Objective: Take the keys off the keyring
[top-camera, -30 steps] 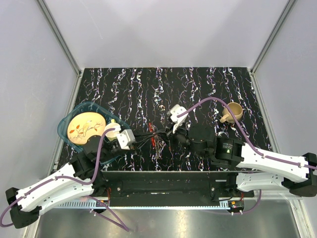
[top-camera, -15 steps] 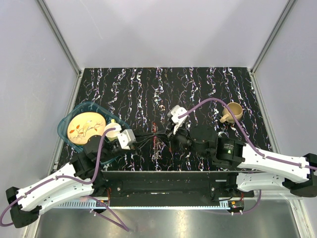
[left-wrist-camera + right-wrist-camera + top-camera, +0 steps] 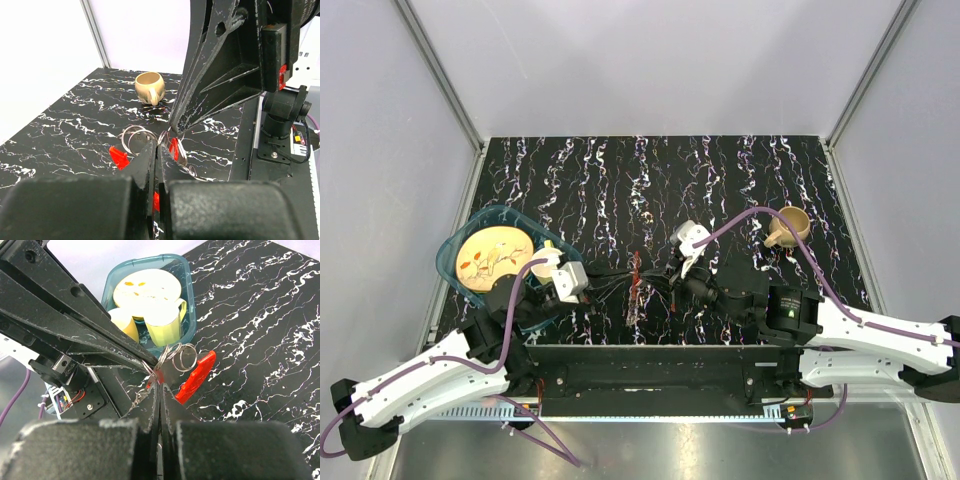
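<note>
The keyring (image 3: 636,272) sits exactly between the two arms, close to the near edge of the counter (image 3: 620,180), and both claws meet on it tip to tip. The left claw (image 3: 623,272) comes in from the left and the right claw (image 3: 658,282) from the right, so neither arm is clearly nearer. Each claw has its fingers pressed together, with thin ring wire coming out at the very tip. In the wrist views I cannot tell if a key blade is also pinched.

From above, the bundle lies with its long axis running from far to near, across the line of the two claws. The keys (image 3: 631,305) trail to the near side. In the right wrist view the free loops (image 3: 178,355) and the red oval tag (image 3: 196,372) stand just beyond the two tips, toward the far side.

I judge the next move must go along the line of the claws, or turn around the wire
</note>
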